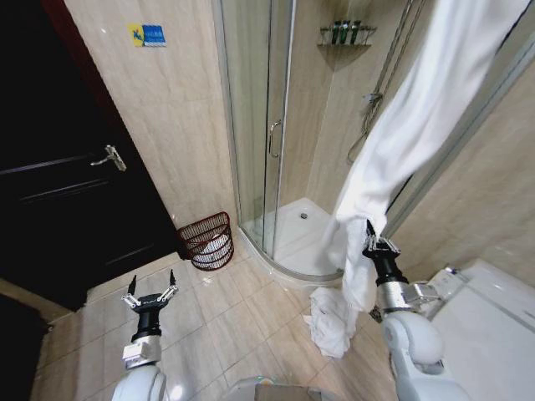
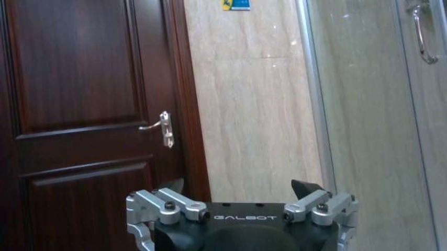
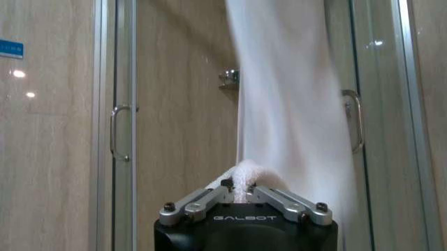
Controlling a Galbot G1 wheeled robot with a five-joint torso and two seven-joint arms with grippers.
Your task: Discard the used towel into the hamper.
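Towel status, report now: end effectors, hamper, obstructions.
Right end effector shut on hanging white towel by the shower. Left end effector open, idle, low near the door. Hamper against the wall, white cloth inside. Hanging towel's bottom end heaped on floor.

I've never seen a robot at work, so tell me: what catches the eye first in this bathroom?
A long white towel hangs down in front of the glass shower stall, and the right end effector has pinched it low down. The left end effector is held open over the tiled floor. The hamper, a dark wire basket, stands by the wall between the dark door and the shower.
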